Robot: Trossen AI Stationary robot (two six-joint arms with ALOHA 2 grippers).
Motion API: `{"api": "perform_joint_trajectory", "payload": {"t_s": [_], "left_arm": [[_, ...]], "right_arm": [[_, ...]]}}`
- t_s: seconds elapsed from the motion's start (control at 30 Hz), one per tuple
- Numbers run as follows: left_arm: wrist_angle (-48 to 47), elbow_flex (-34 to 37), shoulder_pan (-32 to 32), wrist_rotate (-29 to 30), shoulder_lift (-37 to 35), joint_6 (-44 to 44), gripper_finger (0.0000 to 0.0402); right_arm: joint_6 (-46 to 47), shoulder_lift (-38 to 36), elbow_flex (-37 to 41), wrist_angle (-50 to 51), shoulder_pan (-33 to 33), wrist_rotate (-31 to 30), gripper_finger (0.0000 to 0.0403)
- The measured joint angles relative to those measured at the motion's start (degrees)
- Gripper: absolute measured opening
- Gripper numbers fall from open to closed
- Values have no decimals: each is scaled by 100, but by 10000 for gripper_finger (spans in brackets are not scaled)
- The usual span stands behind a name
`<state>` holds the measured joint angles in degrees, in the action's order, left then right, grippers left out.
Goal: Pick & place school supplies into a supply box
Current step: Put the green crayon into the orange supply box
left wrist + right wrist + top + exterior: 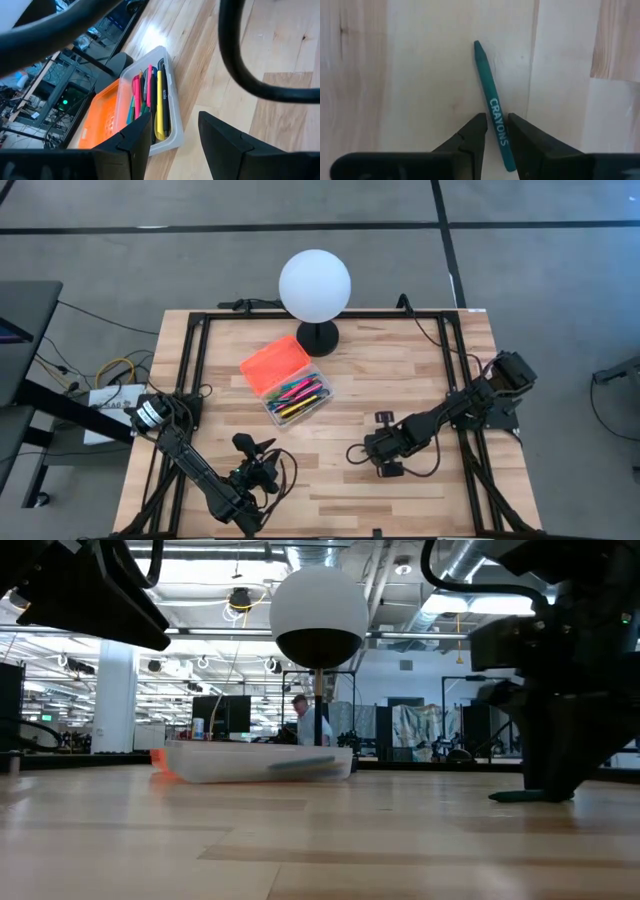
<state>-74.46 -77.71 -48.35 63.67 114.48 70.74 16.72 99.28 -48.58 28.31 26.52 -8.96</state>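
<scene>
Pick step: right gripper (496,131), fingers narrowly parted astride the teal crayon (491,107), must close and lift toward supply box (322,395); left gripper (175,135) open, empty.

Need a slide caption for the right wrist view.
Right gripper fingers straddle a teal crayon lying flat on the wooden table.

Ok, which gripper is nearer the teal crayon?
Right. The right gripper has its fingers either side of the teal crayon on the table; the left gripper waits open, farther off near the table's front.
</scene>
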Motion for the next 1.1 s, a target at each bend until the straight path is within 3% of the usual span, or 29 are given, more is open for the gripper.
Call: {"api": "perform_joint_trajectory", "payload": {"t_s": [0.3, 0.7, 1.1], "left_arm": [[-2, 0, 1, -41, 0, 0, 158], [-2, 0, -1, -95, 0, 0, 158], [-2, 0, -1, -98, 0, 0, 158]], "right_arm": [[340, -98, 22, 121, -4, 8, 74], [323, -78, 24, 184, -2, 3, 6], [323, -78, 24, 154, -2, 1, 12]]}}
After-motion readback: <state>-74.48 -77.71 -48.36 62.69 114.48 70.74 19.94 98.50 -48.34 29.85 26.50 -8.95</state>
